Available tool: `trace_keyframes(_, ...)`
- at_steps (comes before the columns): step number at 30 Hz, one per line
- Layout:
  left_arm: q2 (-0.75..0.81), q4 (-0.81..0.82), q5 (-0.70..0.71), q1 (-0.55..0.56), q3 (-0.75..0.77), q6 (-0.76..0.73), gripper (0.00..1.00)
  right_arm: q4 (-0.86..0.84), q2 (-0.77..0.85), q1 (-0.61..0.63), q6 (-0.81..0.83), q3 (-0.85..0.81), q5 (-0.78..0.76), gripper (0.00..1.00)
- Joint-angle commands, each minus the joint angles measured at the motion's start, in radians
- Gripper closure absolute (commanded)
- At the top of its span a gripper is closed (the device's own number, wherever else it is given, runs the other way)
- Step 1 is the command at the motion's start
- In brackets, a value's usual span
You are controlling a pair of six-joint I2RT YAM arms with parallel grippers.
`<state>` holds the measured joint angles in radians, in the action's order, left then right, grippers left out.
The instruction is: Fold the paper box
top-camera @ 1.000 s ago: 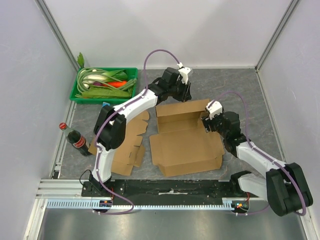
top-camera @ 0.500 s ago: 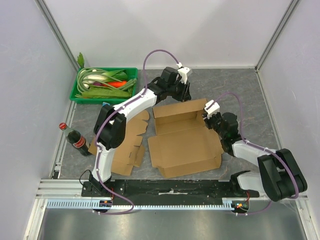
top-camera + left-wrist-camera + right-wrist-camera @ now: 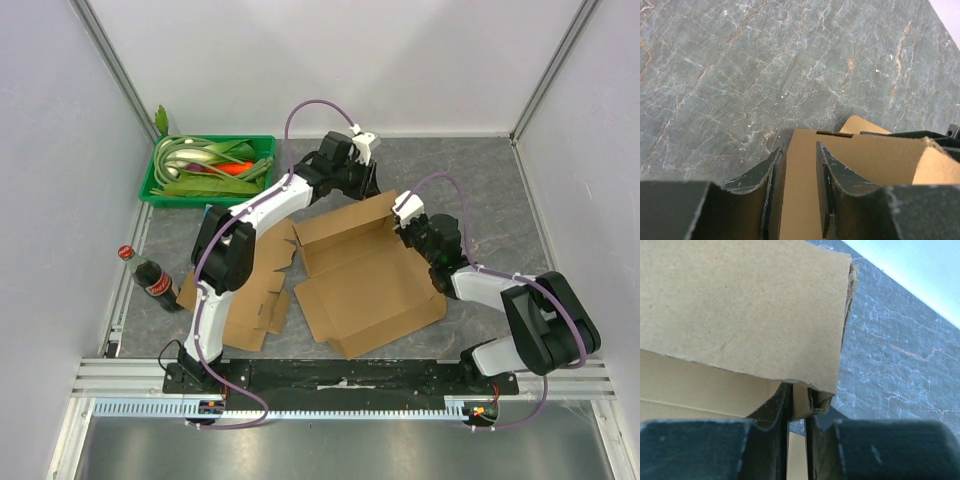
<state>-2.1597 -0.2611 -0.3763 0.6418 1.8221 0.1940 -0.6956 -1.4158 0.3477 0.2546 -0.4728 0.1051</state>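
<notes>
- At the far left a cola bottle stood upright by the table's edge. Beyond it sat a green tray of greens, its contents too tangled to sort out.
- Flat cardboard blanks lay beside the bottle, partly covered by the left arm.
- The left gripper reached over the far wall of the paper box. From above, its tips were lost behind that wall.
- In the left wrist view its fingers stood partly apart with brown card showing in the gap. I could not tell whether they pinched it or merely straddled it.
- The box sat mid-table, open side up. Its long axis ran from near-left to far-right, with the raised back wall on the far side and the shallow tray toward the arm bases.
- The right gripper met the box's far-right corner. Its fingers were drawn almost together, nipping the edge of a side flap.
- A card panel filled the upper left of the right wrist view, with part of the inside of the box showing below it.
</notes>
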Motion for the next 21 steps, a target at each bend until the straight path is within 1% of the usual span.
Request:
trace_keyframes(1, -0.031, -0.021, -0.088, -0.001, 0.057, 0.048, 0.63, -0.037, -0.032, 0.046, 0.051, -0.036, -0.142, 0.8)
trace_keyframes(3, -0.069, -0.053, -0.114, -0.005, 0.106, 0.059, 0.64, -0.021, -0.044, 0.05, 0.046, -0.05, -0.171, 0.8)
trace_keyframes(4, -0.086, -0.067, -0.122, -0.01, 0.124, 0.061, 0.64, 0.02, -0.051, 0.057, 0.04, -0.075, -0.188, 0.83)
trace_keyframes(5, -0.113, -0.099, -0.127, -0.008, 0.143, 0.067, 0.64, 0.043, -0.058, 0.059, 0.031, -0.088, -0.217, 0.88)
trace_keyframes(6, -0.129, -0.113, -0.131, -0.01, 0.178, 0.07, 0.65, 0.054, -0.072, 0.059, 0.031, -0.096, -0.223, 1.0)
trace_keyframes(10, -0.163, -0.139, -0.145, -0.014, 0.21, 0.096, 0.68, 0.054, -0.086, 0.086, 0.023, -0.109, -0.317, 1.0)
trace_keyframes(11, -0.17, -0.139, -0.157, -0.014, 0.209, 0.104, 0.68, 0.051, -0.097, 0.094, 0.009, -0.112, -0.39, 1.0)
trace_keyframes(13, -0.181, -0.141, -0.179, -0.014, 0.21, 0.12, 0.69, 0.114, -0.118, 0.112, -0.001, -0.154, -0.433, 1.0)
trace_keyframes(14, -0.187, -0.142, -0.194, -0.014, 0.207, 0.127, 0.7, 0.139, -0.139, 0.12, 0.0, -0.17, -0.441, 1.0)
trace_keyframes(17, -0.186, -0.121, -0.223, -0.014, 0.188, 0.143, 0.7, 0.154, -0.126, 0.131, 0.051, -0.167, -0.337, 1.0)
trace_keyframes(18, -0.184, -0.118, -0.225, -0.014, 0.186, 0.145, 0.7, 0.133, -0.117, 0.126, 0.046, -0.15, -0.325, 0.8)
trace_keyframes(19, -0.183, -0.118, -0.227, -0.014, 0.184, 0.145, 0.7, 0.121, -0.109, 0.122, 0.041, -0.139, -0.315, 0.71)
trace_keyframes(21, -0.183, -0.115, -0.231, -0.016, 0.186, 0.145, 0.7, 0.116, -0.087, 0.1, 0.043, -0.132, -0.259, 0.66)
